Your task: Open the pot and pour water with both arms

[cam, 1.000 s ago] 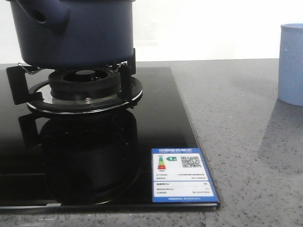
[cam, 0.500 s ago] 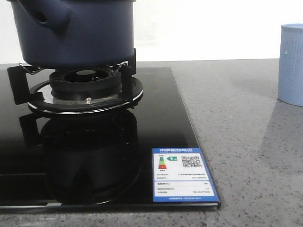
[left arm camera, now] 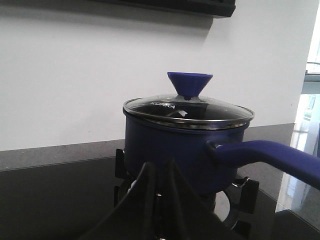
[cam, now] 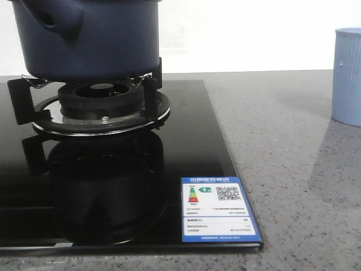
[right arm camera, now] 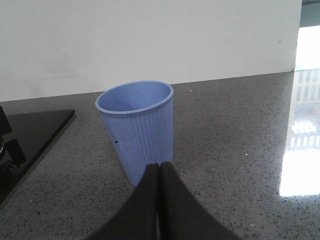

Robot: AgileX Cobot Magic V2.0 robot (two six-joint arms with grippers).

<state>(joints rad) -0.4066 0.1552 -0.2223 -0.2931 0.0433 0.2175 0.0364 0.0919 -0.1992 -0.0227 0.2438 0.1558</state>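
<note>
The dark navy pot point(cam: 96, 39) stands on the gas burner point(cam: 101, 107) at the far left, its long handle point(cam: 56, 14) facing me. In the left wrist view the pot point(left arm camera: 170, 150) wears a glass lid point(left arm camera: 187, 107) with a blue cone knob point(left arm camera: 189, 82), and the long handle point(left arm camera: 270, 155) sticks out sideways. My left gripper point(left arm camera: 159, 165) is shut and empty, well back from the pot and the burner. My right gripper point(right arm camera: 160, 165) is shut, just in front of the light blue cup point(right arm camera: 137, 130). Neither gripper shows in the front view.
The black glass hob point(cam: 186, 141) carries an energy label point(cam: 217, 209) at its near right corner. Grey speckled counter point(cam: 293, 169) lies to the right, with the cup point(cam: 347, 76) at the right edge. Black pan supports point(left arm camera: 245, 192) ring the burner. A white wall stands behind.
</note>
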